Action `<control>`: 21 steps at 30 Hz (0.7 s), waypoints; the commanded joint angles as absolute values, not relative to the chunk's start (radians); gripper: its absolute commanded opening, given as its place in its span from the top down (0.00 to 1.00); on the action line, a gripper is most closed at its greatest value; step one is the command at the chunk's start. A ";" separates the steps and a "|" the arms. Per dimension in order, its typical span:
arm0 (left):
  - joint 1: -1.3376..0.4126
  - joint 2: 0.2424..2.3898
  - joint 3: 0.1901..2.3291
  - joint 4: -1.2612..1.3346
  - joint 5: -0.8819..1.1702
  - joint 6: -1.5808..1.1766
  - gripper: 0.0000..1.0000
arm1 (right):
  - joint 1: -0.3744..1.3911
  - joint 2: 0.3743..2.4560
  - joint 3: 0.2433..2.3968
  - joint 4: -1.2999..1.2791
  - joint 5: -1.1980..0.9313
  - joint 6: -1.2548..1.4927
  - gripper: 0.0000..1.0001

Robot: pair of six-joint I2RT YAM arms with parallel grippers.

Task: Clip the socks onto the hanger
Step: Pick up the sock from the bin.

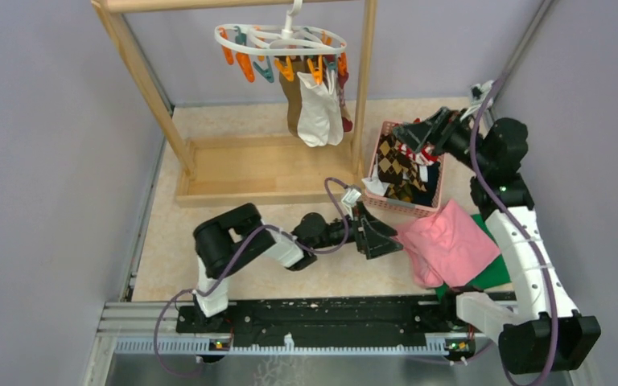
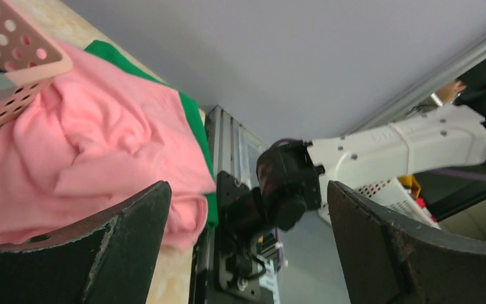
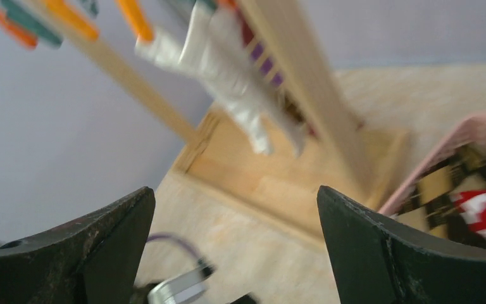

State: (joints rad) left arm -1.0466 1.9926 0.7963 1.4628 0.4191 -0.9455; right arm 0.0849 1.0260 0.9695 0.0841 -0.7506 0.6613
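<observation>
Right gripper (image 1: 406, 133) spread wide, empty, poised over pink basket (image 1: 406, 207) to pick from socks (image 1: 398, 165) heaped inside. Left gripper (image 1: 385, 240) likewise agape, holding nothing, low beside basket's near side. Farther left, hanger (image 1: 282, 36) on rack (image 1: 149, 80), some socks already clipped.

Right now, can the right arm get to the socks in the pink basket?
Probably yes. The right gripper hangs open high above the pink basket. The argyle sock lies on top of the pile, with nothing covering it, so the way down looks free.
</observation>
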 commanded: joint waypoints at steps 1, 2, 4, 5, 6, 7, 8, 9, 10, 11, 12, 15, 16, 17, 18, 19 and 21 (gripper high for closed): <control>-1.037 1.762 0.622 1.483 0.388 -0.791 0.02 | 0.068 0.992 1.134 -0.181 -0.311 0.412 0.01; -1.030 1.707 0.607 1.374 0.383 -0.757 0.01 | 0.066 0.978 1.086 -0.134 -0.276 0.414 0.01; -1.027 1.578 0.630 1.051 0.339 -0.658 0.02 | 0.048 0.983 0.973 -0.020 -0.318 0.438 0.01; -1.028 1.500 0.650 0.814 0.298 -0.583 0.01 | 0.031 1.005 0.947 0.005 -0.383 0.445 0.01; -1.027 1.443 0.669 0.663 0.257 -0.537 0.01 | 0.017 1.029 0.931 0.035 -0.445 0.440 0.01; -1.027 1.389 0.678 0.553 0.211 -0.505 0.01 | 0.008 1.052 0.922 0.058 -0.486 0.421 0.02; -1.026 1.336 0.677 0.463 0.154 -0.486 0.01 | 0.004 1.070 0.921 0.063 -0.496 0.397 0.02; -1.024 1.279 0.671 0.401 0.107 -0.464 0.01 | 0.004 1.085 0.925 0.058 -0.475 0.380 0.01; -1.022 1.228 0.663 0.348 0.055 -0.449 0.01 | 0.003 1.097 0.924 0.069 -0.470 0.362 0.01; -1.018 1.173 0.656 0.294 0.017 -0.437 0.01 | 0.003 1.104 0.921 0.095 -0.475 0.340 0.01; -1.015 1.123 0.661 0.239 -0.041 -0.428 0.01 | 0.003 1.113 0.914 0.119 -0.474 0.327 0.01; -0.986 1.010 0.697 0.082 -0.086 -0.368 0.01 | 0.003 1.150 0.930 0.120 -0.420 0.288 0.02; -0.962 0.985 0.719 0.033 -0.067 -0.346 0.01 | 0.003 1.171 0.949 0.101 -0.398 0.264 0.02; -0.915 0.968 0.750 -0.013 -0.032 -0.334 0.01 | 0.003 1.197 0.970 0.072 -0.363 0.237 0.02; -0.878 0.958 0.763 -0.062 0.030 -0.324 0.01 | 0.004 1.226 0.991 0.046 -0.335 0.216 0.04; -0.818 0.949 0.779 -0.090 0.105 -0.316 0.01 | 0.003 1.256 1.012 0.025 -0.311 0.200 0.06; -0.653 0.935 0.784 -0.109 0.237 -0.306 0.01 | 0.003 1.319 1.049 -0.019 -0.277 0.176 0.14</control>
